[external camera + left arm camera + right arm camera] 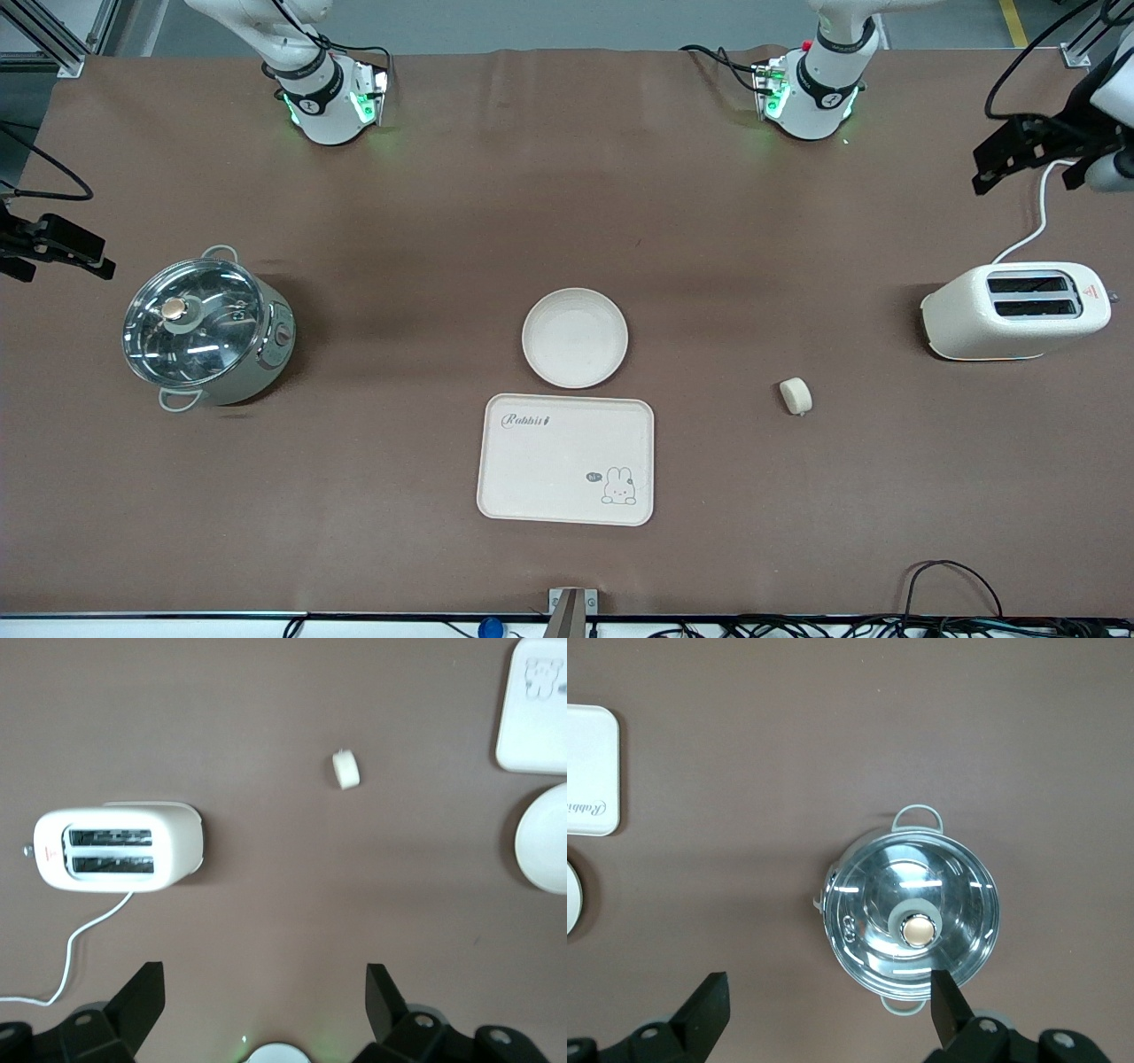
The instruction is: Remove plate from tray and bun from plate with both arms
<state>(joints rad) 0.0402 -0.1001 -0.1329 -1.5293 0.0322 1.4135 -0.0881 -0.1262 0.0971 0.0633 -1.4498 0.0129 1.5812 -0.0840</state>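
Observation:
The round cream plate (pixel 574 338) sits empty on the brown table, just farther from the front camera than the rectangular "Rabbit" tray (pixel 566 460), which is also empty. The small pale bun (pixel 796 395) lies on the table toward the left arm's end. The left wrist view shows the bun (pixel 346 769), the tray's corner (pixel 536 709) and the plate's edge (pixel 545 850). My left gripper (pixel 266 979) is open and empty, raised over the table's left-arm end (pixel 1019 155). My right gripper (pixel 828 988) is open and empty, raised over the right-arm end (pixel 62 248).
A white toaster (pixel 1016 310) with a cord stands at the left arm's end and shows in the left wrist view (pixel 115 849). A steel pot with a glass lid (pixel 205 328) stands at the right arm's end and shows in the right wrist view (pixel 912 917).

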